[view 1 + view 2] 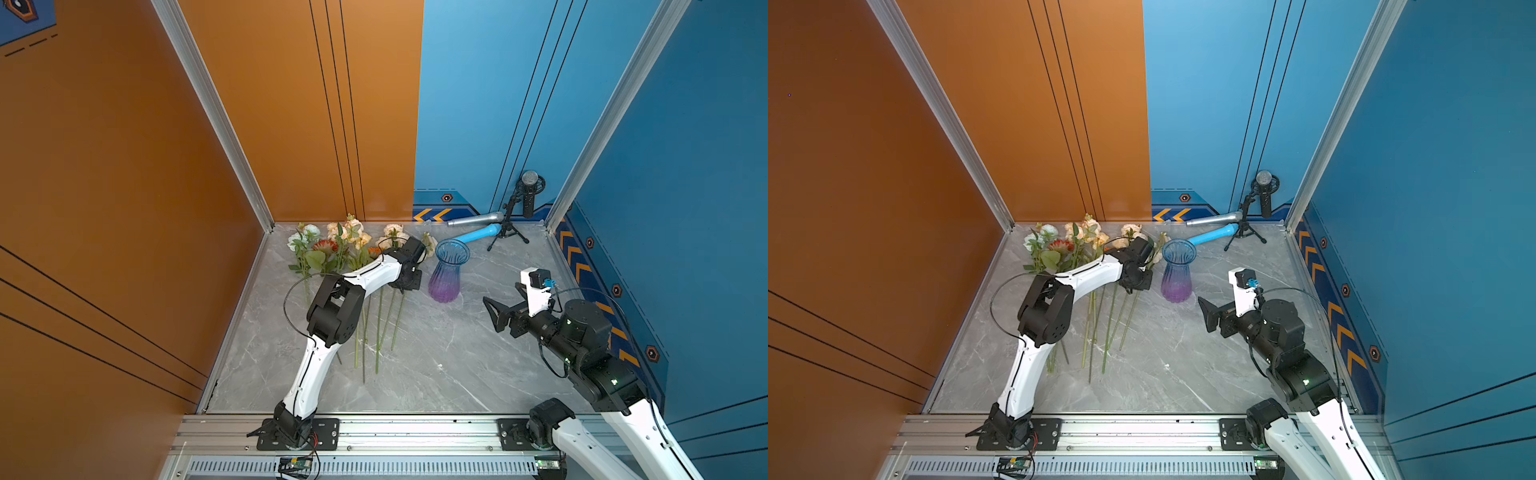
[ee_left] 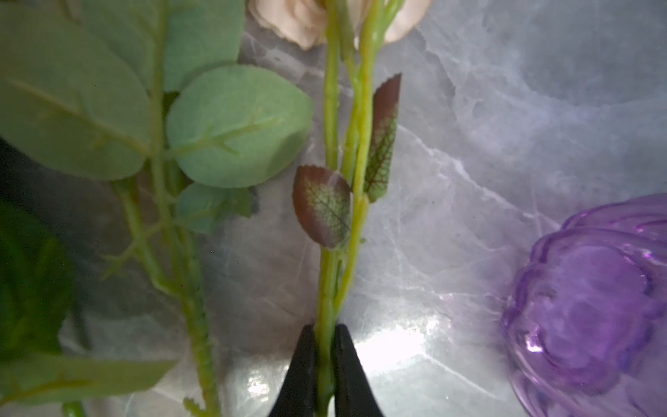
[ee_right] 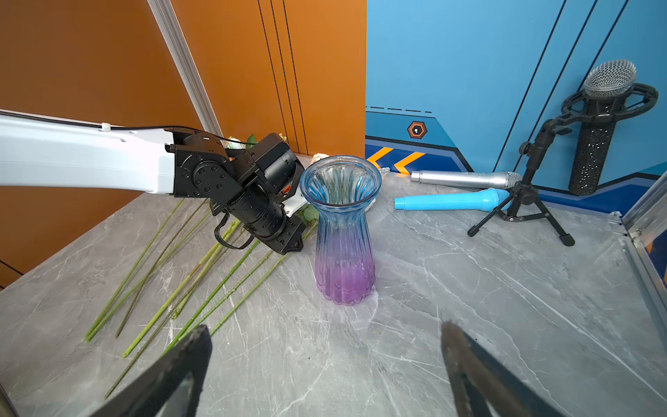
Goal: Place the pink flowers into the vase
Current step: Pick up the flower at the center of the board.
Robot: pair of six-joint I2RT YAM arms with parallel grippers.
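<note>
The pink flowers (image 1: pixel 352 231) lie at the back left of the grey table with their long green stems (image 1: pixel 380 328) pointing toward the front. My left gripper (image 2: pixel 325 337) is shut on one pink flower stem (image 2: pixel 326 289), low over the table, just left of the vase; a peach-pink bloom (image 2: pixel 296 18) shows further up that stem. The ribbed glass vase (image 1: pixel 448 270), blue at the rim and purple at the base, stands upright and holds nothing. My right gripper (image 3: pixel 326 330) is wide open with nothing between its fingers, right of the vase (image 3: pixel 343 234) and facing it.
Orange flowers (image 1: pixel 326 246) and a white-bluish cluster (image 1: pixel 305 235) lie among the pink ones. Behind the vase lie a silver microphone (image 1: pixel 476 219) and a blue one (image 1: pixel 478 233), beside a black microphone on a tripod (image 1: pixel 519 208). Walls enclose three sides.
</note>
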